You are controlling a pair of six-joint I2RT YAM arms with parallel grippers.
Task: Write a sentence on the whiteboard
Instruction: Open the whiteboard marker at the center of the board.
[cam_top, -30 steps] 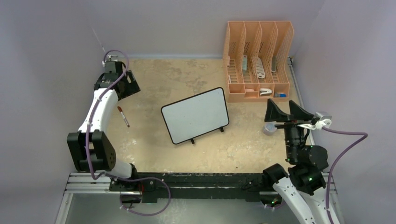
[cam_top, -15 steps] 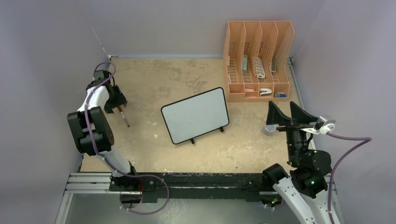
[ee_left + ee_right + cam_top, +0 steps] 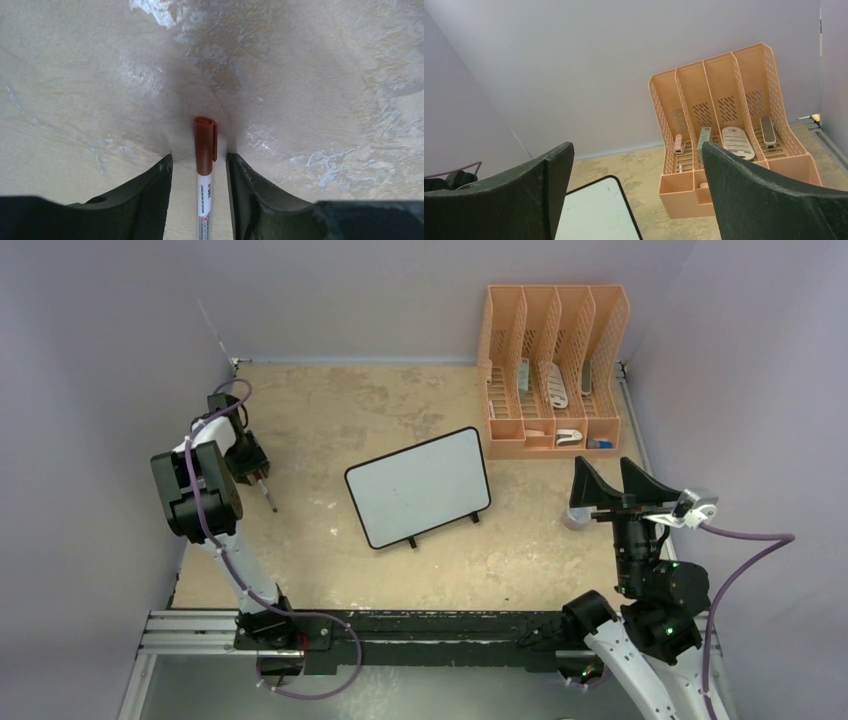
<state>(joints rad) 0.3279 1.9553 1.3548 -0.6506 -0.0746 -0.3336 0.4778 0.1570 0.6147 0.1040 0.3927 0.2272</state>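
The whiteboard (image 3: 418,487) lies tilted at mid-table, its face blank, with no sentence on it; its corner shows in the right wrist view (image 3: 594,210). A marker (image 3: 269,497) with a red-brown cap lies on the table at the left. My left gripper (image 3: 250,462) is down over it. In the left wrist view the marker (image 3: 204,150) lies lengthwise between the open fingers of the left gripper (image 3: 199,159), with a gap on each side. My right gripper (image 3: 612,472) is wide open and empty, raised at the right; it also shows in the right wrist view (image 3: 636,150).
An orange file organizer (image 3: 552,370) holding several small items stands at the back right, also in the right wrist view (image 3: 729,135). A small clear cup (image 3: 574,517) sits beside the right arm. Grey walls close in the left, back and right.
My left arm has pulled back and down from the far left, bringing its gripper onto the table around the marker. The right gripper has barely moved. The whiteboard has not moved.
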